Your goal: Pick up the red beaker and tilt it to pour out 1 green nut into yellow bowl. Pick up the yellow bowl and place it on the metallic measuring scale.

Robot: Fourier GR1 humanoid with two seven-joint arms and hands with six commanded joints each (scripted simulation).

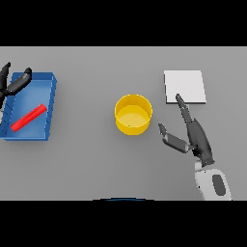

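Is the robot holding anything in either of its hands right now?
No, nothing is held. The right hand is open beside the yellow bowl, not touching it. The left hand is open over the blue tray, clear of the red beaker.

**No legible text or markings**

No text, label, brand, number or sign could be read anywhere in the head view. The yellow bowl (133, 114) was seen with plain walls, the pale metallic scale (185, 86) with a blank top, and the blue tray (51, 103) and the red beaker (29, 117) lying in it were unmarked.
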